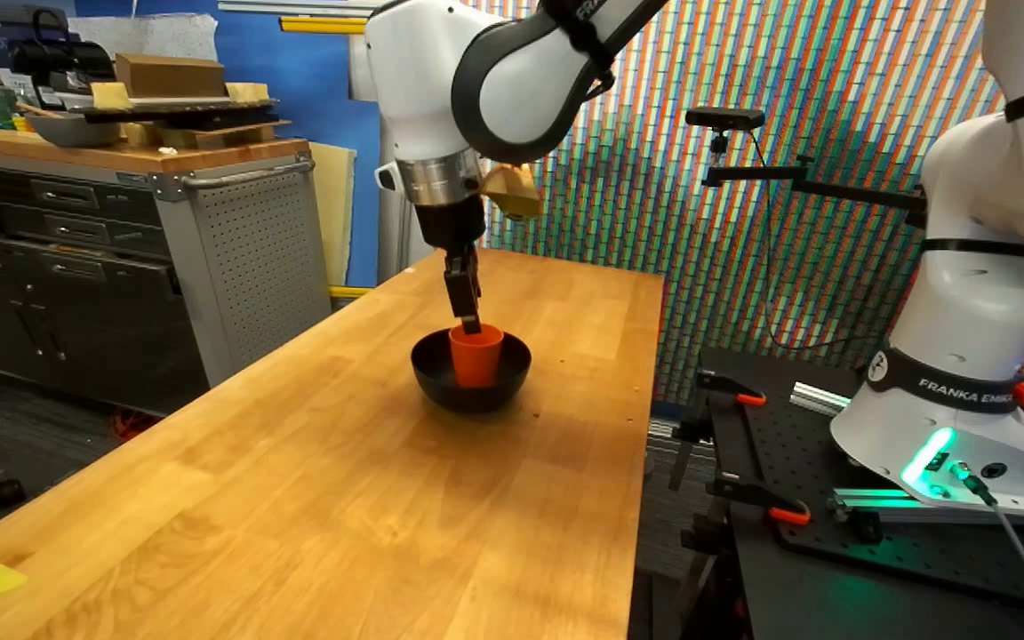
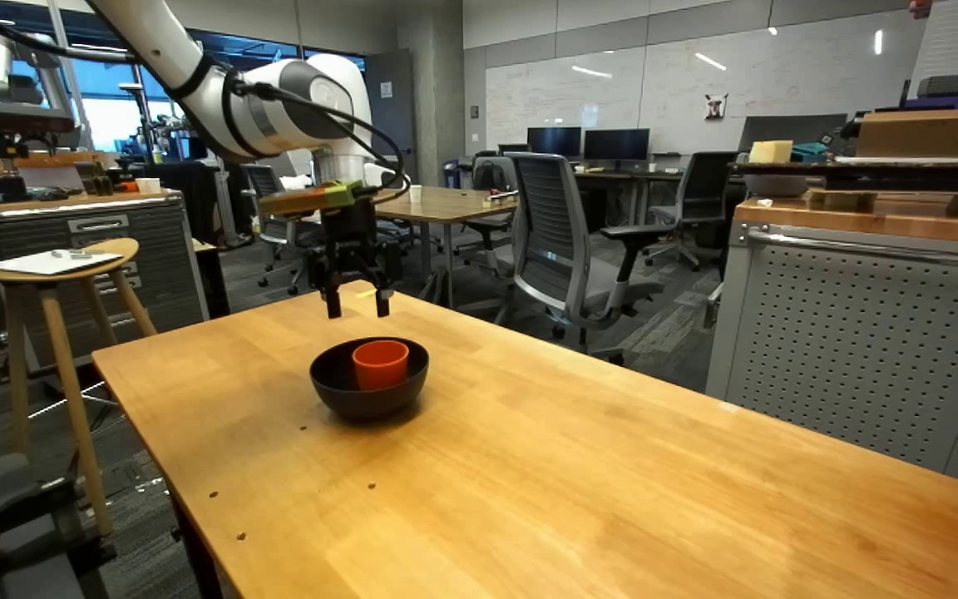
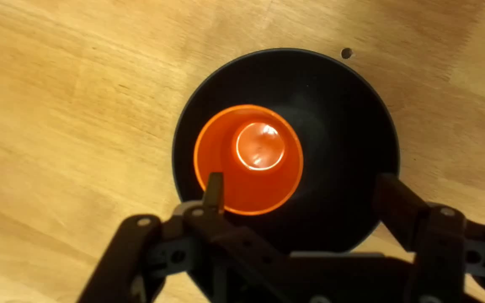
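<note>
Orange cup point(image 2: 382, 368) stands mouth up inside the black bowl point(image 2: 367, 405) on the wooden bench point(image 2: 545, 474), off-centre and nearer one side of it in the wrist view. In an exterior view, my gripper point(image 2: 358, 308) hangs just above the cup, jaws spread well apart.

Plain orange tumbler point(image 2: 381, 374) inside a plain black bowl point(image 2: 369, 405).
Beneath the bowl, honey-coloured, wood-grained tabletop point(image 2: 529, 466); above it, black gripper point(image 2: 358, 309); behind it, in an exterior view, multicoloured, vertically striped backdrop point(image 1: 619, 196).
</note>
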`<act>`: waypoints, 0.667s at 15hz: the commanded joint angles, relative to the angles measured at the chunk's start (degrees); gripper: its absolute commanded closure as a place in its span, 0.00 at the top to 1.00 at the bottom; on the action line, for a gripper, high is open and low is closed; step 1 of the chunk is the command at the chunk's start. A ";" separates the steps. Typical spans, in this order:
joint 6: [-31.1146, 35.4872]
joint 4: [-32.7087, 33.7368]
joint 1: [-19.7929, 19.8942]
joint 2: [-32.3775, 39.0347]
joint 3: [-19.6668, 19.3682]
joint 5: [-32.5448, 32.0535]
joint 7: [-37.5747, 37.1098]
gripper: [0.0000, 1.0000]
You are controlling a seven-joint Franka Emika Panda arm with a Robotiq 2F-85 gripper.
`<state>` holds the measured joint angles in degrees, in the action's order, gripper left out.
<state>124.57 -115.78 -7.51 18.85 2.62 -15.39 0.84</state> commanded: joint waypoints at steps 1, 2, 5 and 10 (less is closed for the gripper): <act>-0.72 -5.76 0.57 -11.25 0.00 -0.03 -1.48 1.00; -0.59 -6.28 1.02 -13.35 -0.29 0.21 -2.31 1.00; -0.45 -7.90 2.90 -18.13 -1.49 -0.04 -5.19 1.00; -0.78 -11.72 6.86 -23.02 -3.76 -0.45 -6.82 1.00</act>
<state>124.12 -124.27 -2.41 -0.32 -0.47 -15.41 -4.21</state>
